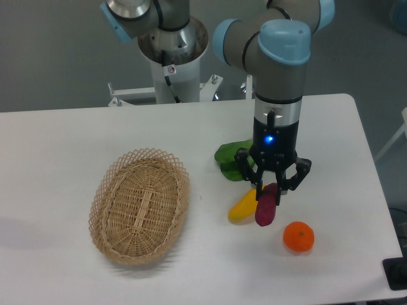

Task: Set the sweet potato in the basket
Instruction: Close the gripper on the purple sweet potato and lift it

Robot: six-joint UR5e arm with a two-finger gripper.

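Note:
The sweet potato (265, 208), a small magenta tuber, stands almost upright in the picture at centre right, its lower end well above the table. My gripper (271, 186) points down at a slant over it, and its fingers (257, 182) sit narrowed against both sides of the tuber's upper end. The basket (109, 213), a large oval tan wicker one with a lacy rim, lies to the left with nothing inside. It is well apart from the gripper.
A yellow vegetable (242, 206) lies on the table below the raised sweet potato. A green leafy vegetable (230, 159) sits just behind the gripper on its left. A round orange fruit (298, 236) rests to the lower right. The table's right edge (375, 190) is near.

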